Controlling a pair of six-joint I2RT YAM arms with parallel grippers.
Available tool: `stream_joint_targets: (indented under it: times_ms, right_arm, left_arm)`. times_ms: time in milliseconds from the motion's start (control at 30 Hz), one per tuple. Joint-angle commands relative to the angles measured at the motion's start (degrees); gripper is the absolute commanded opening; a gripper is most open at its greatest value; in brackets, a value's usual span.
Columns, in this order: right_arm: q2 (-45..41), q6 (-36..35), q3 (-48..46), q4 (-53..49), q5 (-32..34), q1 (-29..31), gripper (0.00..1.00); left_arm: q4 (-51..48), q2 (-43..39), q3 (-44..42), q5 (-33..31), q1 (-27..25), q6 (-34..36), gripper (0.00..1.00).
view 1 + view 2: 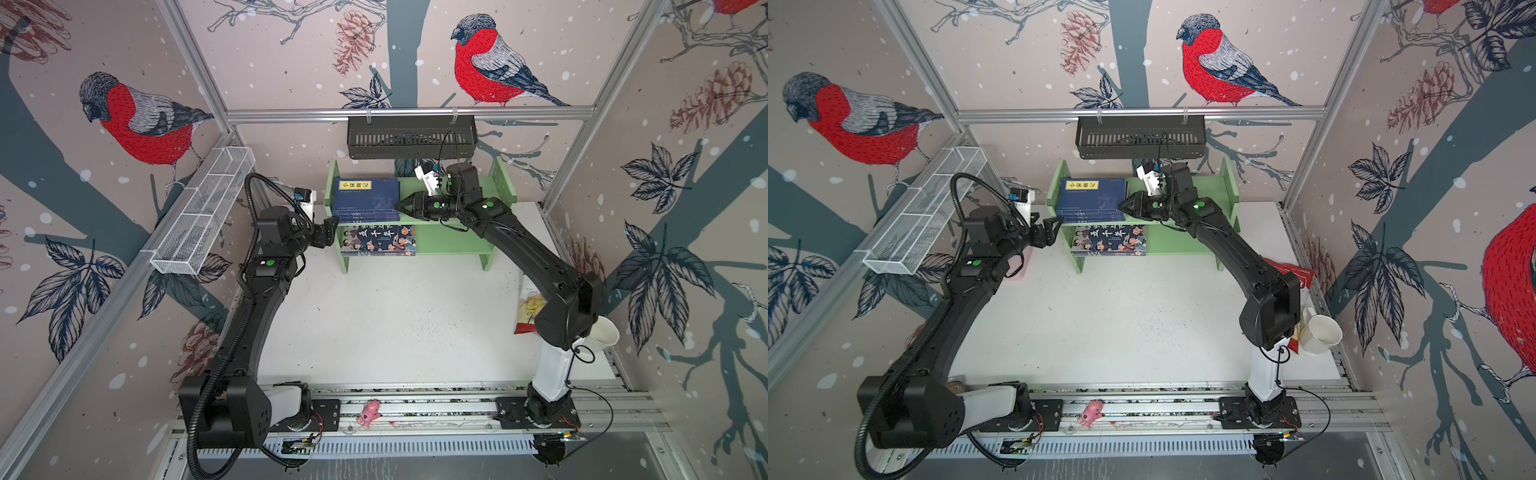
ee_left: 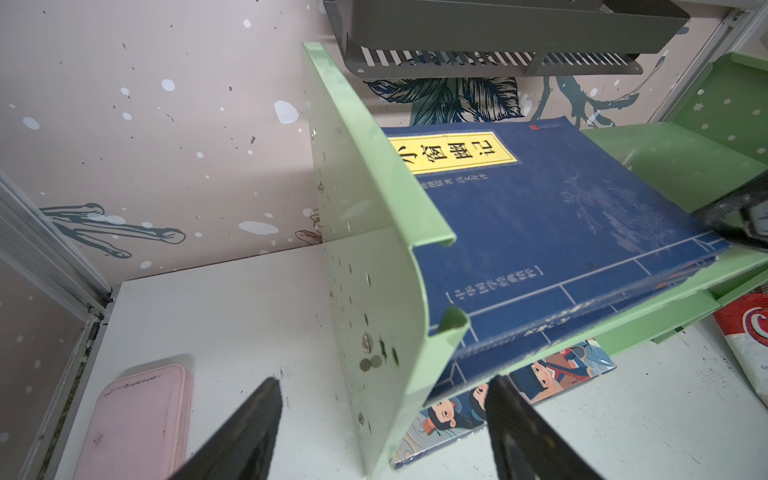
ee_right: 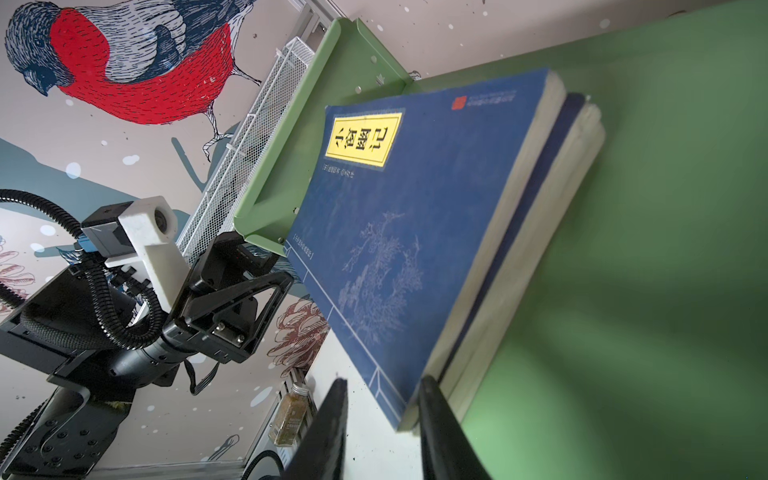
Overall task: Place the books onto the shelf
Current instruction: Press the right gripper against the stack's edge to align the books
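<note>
We see the shelf standing at the back of the white tabletop, below the black slotted basket that hangs from the rail. On its upper tier, close against the left side panel, lies a flat stack of navy books, the top one face up with a yellow title label. We make out at least two books in the right wrist view and cannot count them surely. On the lower tier, also towards the left, lies the cartoon book, face up.

The left pincer hangs just outside the shelf's left panel, at about the height of the tiers. Its jaws are wide apart and hold nothing; in the left wrist view the panel's front edge shows between its two fingers.

The right pincer reaches over the upper tier from the right, its tips at the right-hand edge of the stack near the front corner. Its jaws stand a little apart. In the right wrist view one finger lies against the stack's corner; the other stands clear of the cover with white tabletop showing between, so we see nothing clamped.

A pink case lies flat on the tabletop to the left of the shelf, apart from it; a white mesh tray hangs on the left wall; a white cup stands at the tabletop's right edge beside the right arm.
</note>
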Motion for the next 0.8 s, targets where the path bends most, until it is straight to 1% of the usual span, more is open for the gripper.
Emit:
stream_joint_targets:
  times_ms: [0, 233, 300, 400, 533, 767]
  right_arm:
    - [-1.3, -1.1, 0.1, 0.2, -0.8, 0.4, 0.32]
    - [-2.3, -1.4, 1.3, -0.7, 0.3, -0.5, 0.33]
    - [-2.5, -1.2, 1.2, -0.2, 0.8, -1.0, 0.35]
    - [-2.8, -0.6, 0.6, 0.9, 0.8, -1.9, 0.35]
    - [-3.9, -0.6, -0.8, 1.9, 0.8, -2.2, 0.35]
    - [-2.3, -0.2, 1.6, 2.3, -0.3, -5.4, 0.35]
  left_arm:
    - [2.4, -0.1, 1.0, -0.1, 0.1, 0.7, 0.77]
    - [-0.9, -0.9, 4.5, 1.4, 0.0, 0.6, 0.78]
    - [-2.1, -1.2, 5.5, 1.8, 0.0, 0.5, 0.78]
    - [-3.3, -1.6, 6.1, 1.6, 0.0, 0.2, 0.79]
    - [-4.6, -2.5, 4.8, 1.5, 0.0, 0.4, 0.78]
    - [-4.6, -4.5, -0.3, 1.8, 0.0, 0.8, 0.77]
